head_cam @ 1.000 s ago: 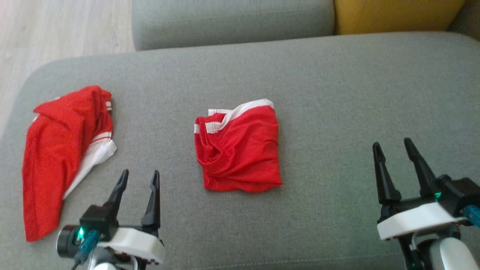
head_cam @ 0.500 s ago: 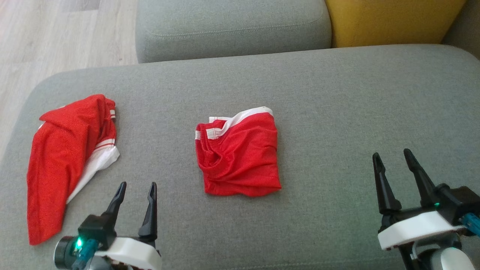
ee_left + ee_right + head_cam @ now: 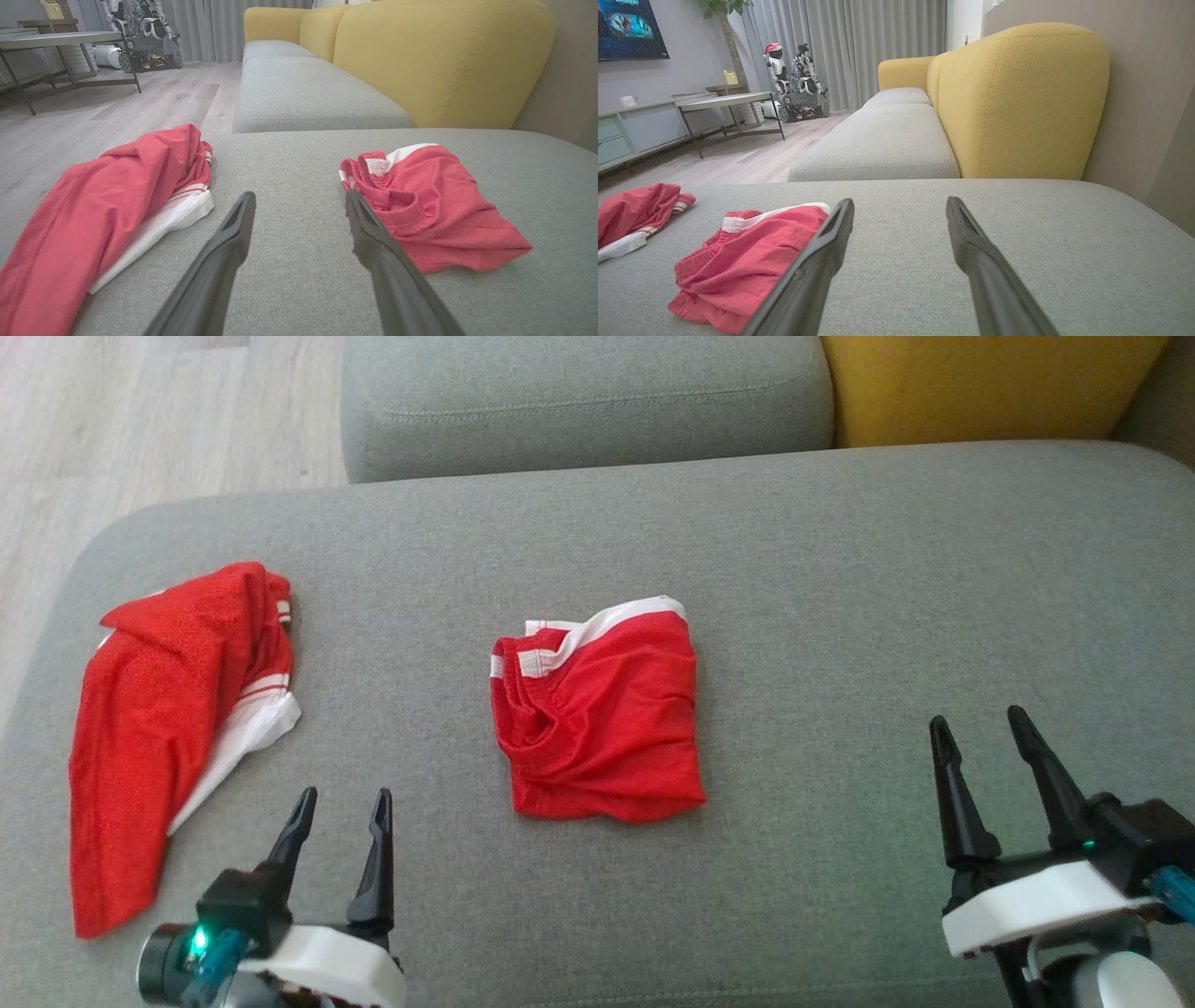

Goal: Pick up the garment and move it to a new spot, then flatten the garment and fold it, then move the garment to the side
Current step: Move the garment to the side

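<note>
- Grey sofa seat [image 3: 840, 569] is taking up most of head view. Yellow backrest [image 3: 980, 383] is running along far edge at right, and pale wood floor [image 3: 140, 420] is showing far left.
- Folded red garment [image 3: 602, 719] w/ white side stripe is lying near seat's centre, btwn the two arms, touching neither.
- Second red garment [image 3: 140, 756] w/ white trim is lying stretched out by seat's left edge, well apart from folded one.
- Left claw [image 3: 344, 795] is hovering at near edge, fingers standing apart, gripping nothing. In left wrist view its tips are pointing btwn the two garments.
- Right claw [image 3: 977, 717] is hovering near right, well apart from folded garment, fingers likewise spread, nothing btwn them.
- Bkgd, right wrist view: grey curtains [image 3: 859, 46] are hanging beyond sofa, and another robot [image 3: 798, 84] is standing on floor in front of them.
</note>
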Motion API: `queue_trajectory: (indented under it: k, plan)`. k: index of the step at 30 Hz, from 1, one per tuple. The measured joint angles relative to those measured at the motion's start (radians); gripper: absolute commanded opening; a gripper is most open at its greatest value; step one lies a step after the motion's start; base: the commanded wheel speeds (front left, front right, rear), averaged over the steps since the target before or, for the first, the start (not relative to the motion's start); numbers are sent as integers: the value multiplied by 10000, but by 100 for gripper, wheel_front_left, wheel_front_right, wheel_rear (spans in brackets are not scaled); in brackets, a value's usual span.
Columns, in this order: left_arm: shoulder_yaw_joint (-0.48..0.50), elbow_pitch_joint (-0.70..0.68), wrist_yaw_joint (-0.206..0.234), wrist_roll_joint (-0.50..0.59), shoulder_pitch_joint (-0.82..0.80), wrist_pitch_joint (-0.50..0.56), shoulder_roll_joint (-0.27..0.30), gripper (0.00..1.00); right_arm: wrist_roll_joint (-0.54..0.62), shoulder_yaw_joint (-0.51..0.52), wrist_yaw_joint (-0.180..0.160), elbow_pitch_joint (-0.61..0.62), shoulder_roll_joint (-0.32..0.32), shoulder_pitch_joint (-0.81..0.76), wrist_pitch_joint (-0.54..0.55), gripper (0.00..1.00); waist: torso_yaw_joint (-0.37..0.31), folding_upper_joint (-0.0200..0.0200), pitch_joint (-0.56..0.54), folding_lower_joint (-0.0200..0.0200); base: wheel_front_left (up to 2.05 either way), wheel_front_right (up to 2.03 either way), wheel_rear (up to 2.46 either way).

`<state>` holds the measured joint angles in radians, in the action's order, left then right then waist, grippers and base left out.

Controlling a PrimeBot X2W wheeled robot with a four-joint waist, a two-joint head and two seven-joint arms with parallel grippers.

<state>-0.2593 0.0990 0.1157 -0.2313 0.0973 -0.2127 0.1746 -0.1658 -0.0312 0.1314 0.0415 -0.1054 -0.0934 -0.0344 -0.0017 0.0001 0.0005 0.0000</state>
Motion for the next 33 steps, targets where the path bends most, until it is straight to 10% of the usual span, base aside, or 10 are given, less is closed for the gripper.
queue_trajectory:
  k: [21, 33]
  plan:
    - [-259, -341, 100, 123, -1242, -105, 56, 100, -130, 23, 0, -182, -17, 679, 84, 100, 378, 0, 1037, 0, 0, 0, 0]
    - [-807, 35, -186, 364, -2740, -366, -546, 100, -1289, -2336, 0, -3106, -313, 3349, 658, 100, 1417, 0, 2429, 3, 0, 0, 0]
